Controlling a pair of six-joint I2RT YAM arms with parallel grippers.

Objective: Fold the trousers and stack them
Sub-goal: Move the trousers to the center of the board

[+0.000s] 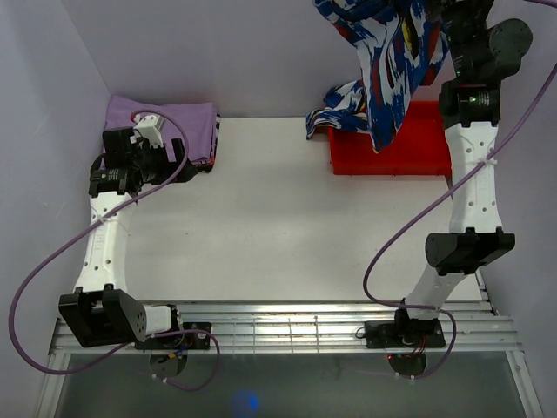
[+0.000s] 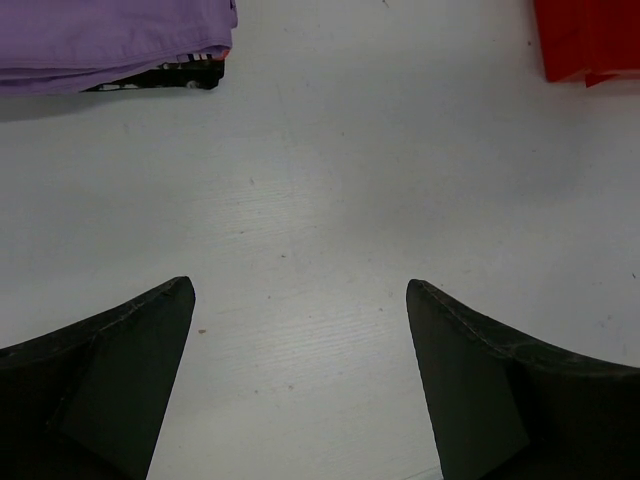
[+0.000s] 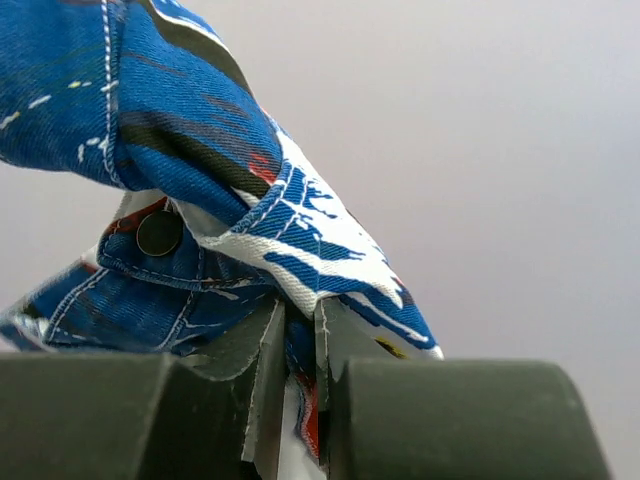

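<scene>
White table [image 1: 261,218] fills the middle, with pale walls around it. At 1 o'clock in the top view the trousers [image 1: 387,78] hang over the red bin [image 1: 409,152]. Their top is cut off by the picture edge. Only the right wrist view shows the right gripper [image 3: 300,315] pinched tight on them, near a button [image 3: 159,232]. At 10 o'clock lies the purple cloth [image 1: 170,117]. The left gripper [image 2: 298,290] is spread wide over bare table, holding nothing. Its view shows a dark printed edge [image 2: 160,78] under the purple cloth, hard to make out.
</scene>
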